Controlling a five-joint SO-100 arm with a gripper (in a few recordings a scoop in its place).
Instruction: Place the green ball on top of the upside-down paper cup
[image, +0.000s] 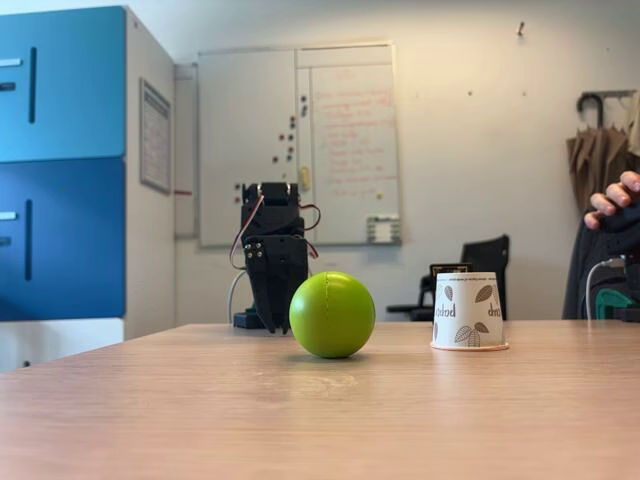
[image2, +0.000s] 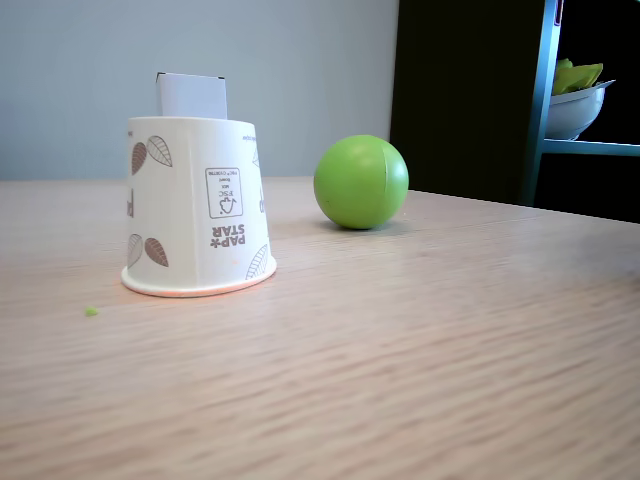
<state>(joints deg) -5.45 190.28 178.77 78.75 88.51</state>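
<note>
The black gripper (image: 277, 322) was seen pointing down at the far side of the wooden table (image: 200, 420), just behind and left of the green ball (image: 332, 314), and its fingers were pressed together. The ball (image2: 361, 182) rested on the tabletop, untouched by the fingers. The upside-down paper cup (image: 468, 311) stood rim-down to its right, apart from it; in the other fixed view the cup (image2: 196, 207) was nearer, the ball beyond it to the right.

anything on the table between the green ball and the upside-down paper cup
Nothing: in both fixed views, bare wooden tabletop separates the matte lime-green ball from the white leaf-printed paper cup.
</note>
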